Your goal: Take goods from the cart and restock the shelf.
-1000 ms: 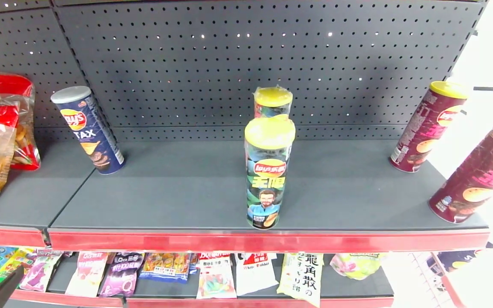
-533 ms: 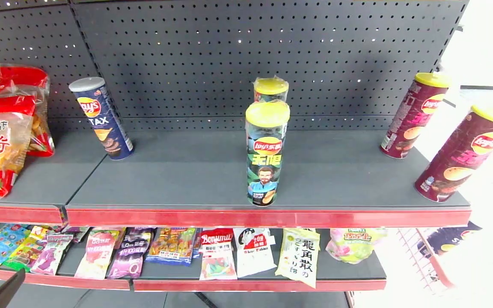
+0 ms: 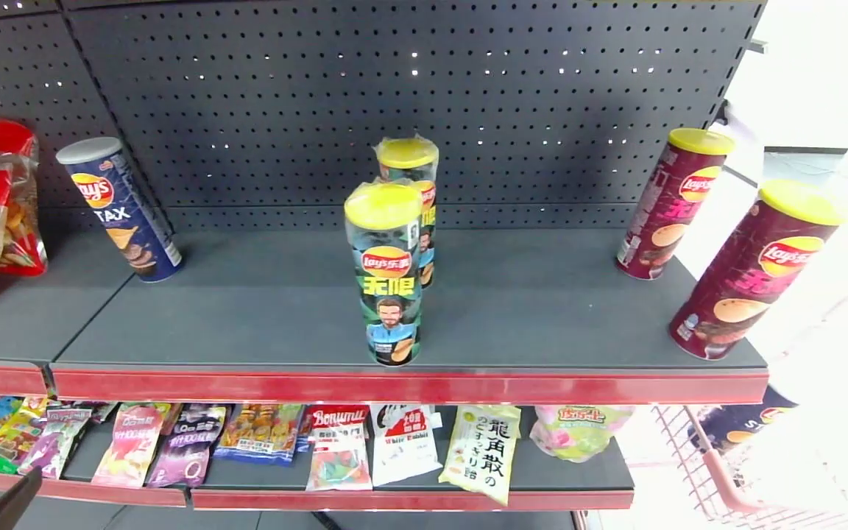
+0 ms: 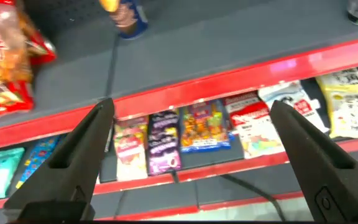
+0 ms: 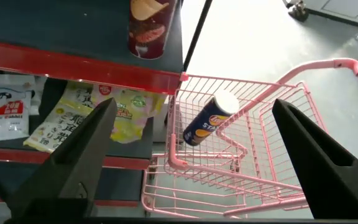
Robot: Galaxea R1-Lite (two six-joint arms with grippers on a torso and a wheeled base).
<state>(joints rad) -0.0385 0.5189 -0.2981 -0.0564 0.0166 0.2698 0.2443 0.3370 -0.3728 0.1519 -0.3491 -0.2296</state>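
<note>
left gripper (image 4: pixel 191 104) and right gripper (image 5: pixel 194 106) hung spread and empty, the right seemingly aimed at the cart's (image 5: pixel 328 65) blue can (image 5: pixel 207 121) for restocking.

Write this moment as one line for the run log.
step: before pick | left gripper: open, empty, facing shelf | right gripper: open, empty, facing pink cart | blue chip can: tilted in cart
</note>
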